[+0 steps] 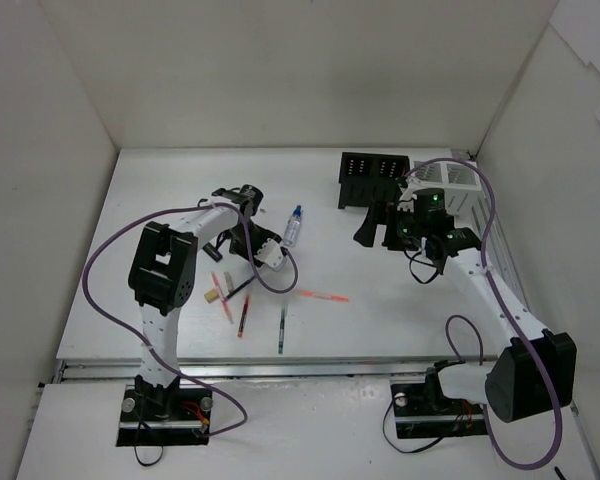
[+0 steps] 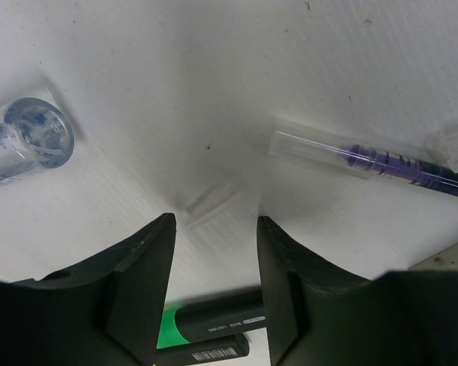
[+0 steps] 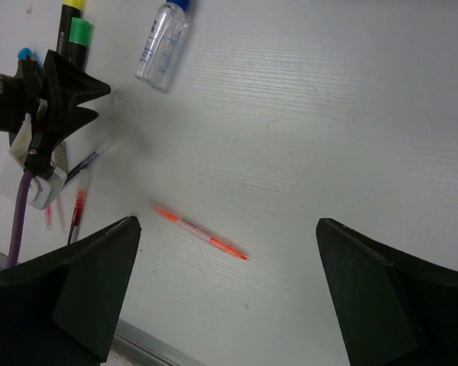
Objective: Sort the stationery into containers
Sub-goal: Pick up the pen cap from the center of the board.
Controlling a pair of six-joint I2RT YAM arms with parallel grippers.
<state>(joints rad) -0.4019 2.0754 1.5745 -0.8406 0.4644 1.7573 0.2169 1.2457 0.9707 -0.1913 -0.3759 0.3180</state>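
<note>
This looks like a robot lab, maybe a test booth. A white table [image 1: 400,320] has plain white walls [image 1: 280,70] on three sides. A left arm [image 1: 160,270] and a right arm [image 1: 500,300] are bolted at the table's near edge, and purple cables [image 1: 93,268] loop over it.

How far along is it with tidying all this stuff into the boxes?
Barely started, it seems. Done: nothing visibly sorted; what the black organiser and white bin hold can't be made out. In hand: the left claw, jaws parted, hangs over a small clear plastic piece; the right claw is open and empty. Left: the bottle, orange pen, red pen and green pen lie loose on the table.
</note>
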